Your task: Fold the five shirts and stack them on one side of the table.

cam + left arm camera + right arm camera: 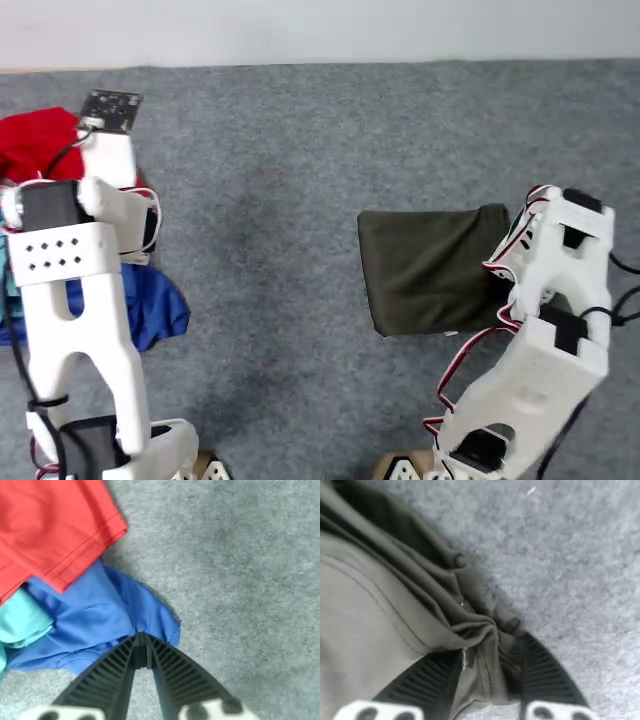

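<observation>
A folded olive shirt point(430, 270) lies on the grey table point(270, 150) at centre right. My right arm point(555, 290) stands over the shirt's right edge. In the right wrist view my right gripper point(491, 646) is closing on a bunched fold of the olive shirt point(380, 610) at its edge. A loose pile of a red shirt point(35, 140), a blue shirt point(155, 305) and a teal shirt point(20, 622) lies at the far left under my left arm point(70, 250). My left gripper point(142, 642) is shut with nothing in it, well above the rim of the blue shirt point(100, 615), beside the red shirt point(50, 525).
Bare grey carpet-like table surface point(240, 570) stretches between the pile and the olive shirt. A pale wall point(320, 30) borders the table's far edge. Both arm bases point(120, 450) stand at the near edge.
</observation>
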Controlling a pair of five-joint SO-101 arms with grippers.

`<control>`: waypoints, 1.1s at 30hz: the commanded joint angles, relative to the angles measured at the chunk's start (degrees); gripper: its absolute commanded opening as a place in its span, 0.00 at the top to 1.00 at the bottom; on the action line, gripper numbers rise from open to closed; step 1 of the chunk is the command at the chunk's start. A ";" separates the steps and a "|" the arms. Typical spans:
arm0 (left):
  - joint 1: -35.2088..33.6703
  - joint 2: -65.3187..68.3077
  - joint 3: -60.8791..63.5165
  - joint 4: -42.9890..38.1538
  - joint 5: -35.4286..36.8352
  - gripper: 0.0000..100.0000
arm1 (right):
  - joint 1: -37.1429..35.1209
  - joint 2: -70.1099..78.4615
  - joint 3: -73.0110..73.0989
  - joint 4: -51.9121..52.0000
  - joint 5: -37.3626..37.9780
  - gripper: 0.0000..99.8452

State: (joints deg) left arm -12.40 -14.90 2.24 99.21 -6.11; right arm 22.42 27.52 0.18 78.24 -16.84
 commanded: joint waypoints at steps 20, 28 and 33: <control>8.26 -2.29 -0.22 1.05 0.35 1.00 | -0.40 -14.20 -1.41 -15.52 17.85 0.99; 8.26 -2.37 -0.22 1.14 0.35 1.00 | -0.40 -1.54 -10.81 -23.43 24.70 0.99; 8.26 -2.37 -0.22 1.14 0.35 1.00 | -1.19 7.96 -25.49 -21.76 25.05 0.99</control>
State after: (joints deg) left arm -4.40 -14.90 2.24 99.21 -6.11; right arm 22.24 33.32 -15.12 56.18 7.60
